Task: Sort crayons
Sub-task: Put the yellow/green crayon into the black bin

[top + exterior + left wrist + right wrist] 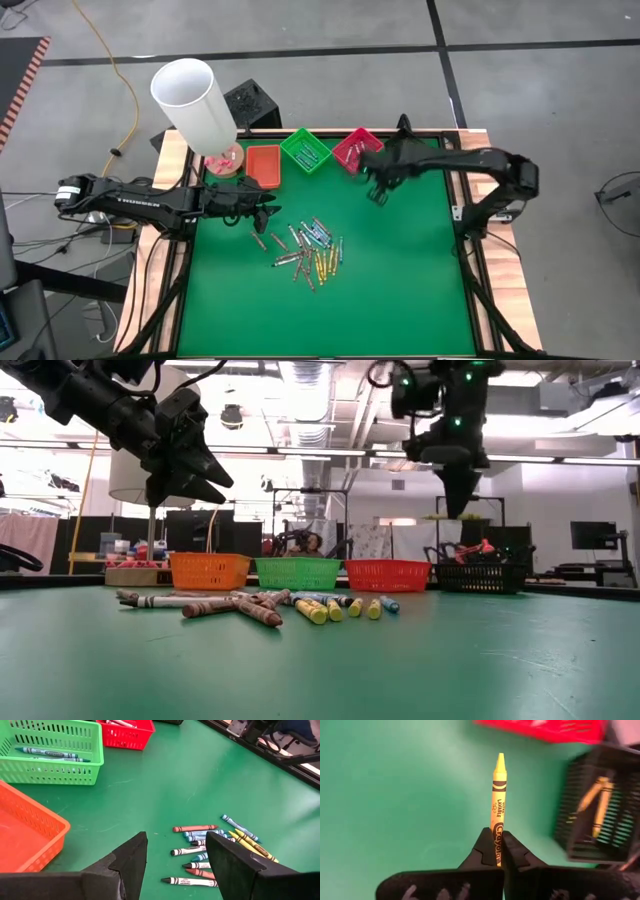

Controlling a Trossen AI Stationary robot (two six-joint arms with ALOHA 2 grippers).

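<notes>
Green-topped bench [400,290] with wood edging, grey floor around it, open workshop room with ceiling lights behind. Loose crayons [308,250] lie in a scattered pile near bench centre, slightly left: yellow, blue, brown, grey-white sticks, some touching. One yellow crayon [498,805] is pinched in the right end effector [498,851], fingers pressed together on its lower part, tip pointing away from the wrist. That end effector [378,192] hangs above the bench, right of centre toward the far side, just near of the red tray [356,148]. Far edge row, left to right: orange tray [263,165], green tray [306,150] with blue crayons inside, red tray, then a black tray [600,815] holding yellow crayons. Left end effector [175,865] is partly open, nothing between the fingers, hovering above the bench left of the pile, near the orange tray. White lamp shade [193,100] stands on the far left corner. Yellow cable [118,70] runs across the floor.
</notes>
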